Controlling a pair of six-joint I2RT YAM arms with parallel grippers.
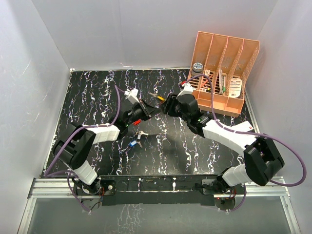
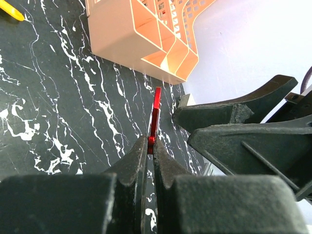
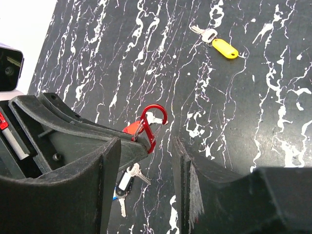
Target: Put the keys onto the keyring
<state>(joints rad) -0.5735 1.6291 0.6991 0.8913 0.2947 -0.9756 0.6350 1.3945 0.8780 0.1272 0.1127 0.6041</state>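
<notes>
Lying nearest the near edge, a little left of the table's (image 1: 92, 92) middle: the blue-headed key (image 1: 132, 144), flat on the black marbled top. The white-headed key (image 1: 140, 133) is lying just beyond it, close by; whether the two are touching I cannot tell. The red-headed key (image 1: 137, 122) is lying next farther, just beside my left wrist.

Item, my left gripper (image 2: 150, 144): I am holding it above the middle of the table, fingers pressed together on the keyring (image 2: 155, 114). They are pinching its lower end, so the red loop is standing out edge-on from the fingertips, off the tabletop.

Item, my right gripper (image 3: 147, 146): I am holding it tip to tip with the left, jaws partly open. In its own wrist view the keyring is sitting in line with the gap, a little beyond the fingertips and not touching them.

The yellow-headed key (image 1: 160, 98) is lying farther on, toward the far edge, well apart from the other three.

The peach-coloured file organiser (image 1: 222, 68) is standing in the far right corner, its slots opening upward.
</notes>
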